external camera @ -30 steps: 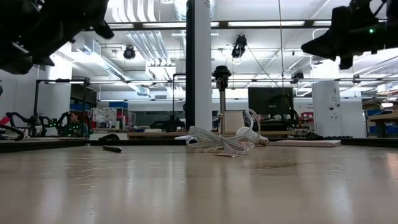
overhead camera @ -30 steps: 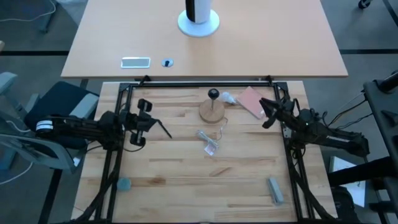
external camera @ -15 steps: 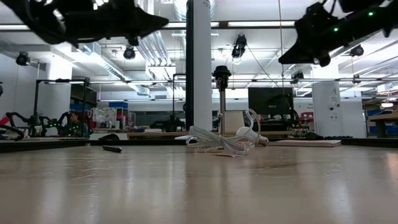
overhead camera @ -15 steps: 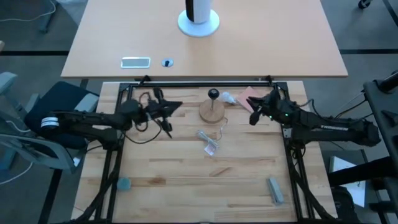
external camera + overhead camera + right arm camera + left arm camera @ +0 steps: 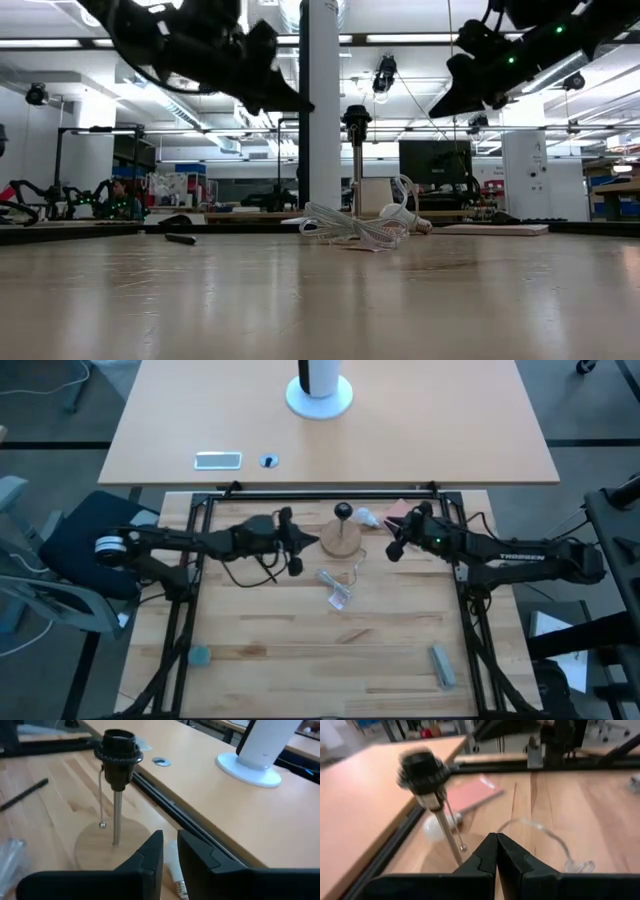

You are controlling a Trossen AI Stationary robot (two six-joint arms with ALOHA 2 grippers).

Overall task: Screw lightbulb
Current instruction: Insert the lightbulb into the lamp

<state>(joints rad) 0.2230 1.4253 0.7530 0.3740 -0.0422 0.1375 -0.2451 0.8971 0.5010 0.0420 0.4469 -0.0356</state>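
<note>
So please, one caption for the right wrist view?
Right gripper above the lightbulb, beside the socket.

Black socket [image 5: 343,512] on round wooden base [image 5: 340,539], clear packet [image 5: 335,588] nearby, pink card [image 5: 400,512] w/ far rail.

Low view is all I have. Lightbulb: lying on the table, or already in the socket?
Observer: On the table. The lightbulb lies on its side beside the wooden foot of the socket stand.
Operator: Right tool holding it?
Observer: No. The right tool is empty, with its fingers slightly apart and clear of the lightbulb.
Operator: Left tool?
Observer: The left tool is shut and empty, pointing toward the socket stand.
</note>
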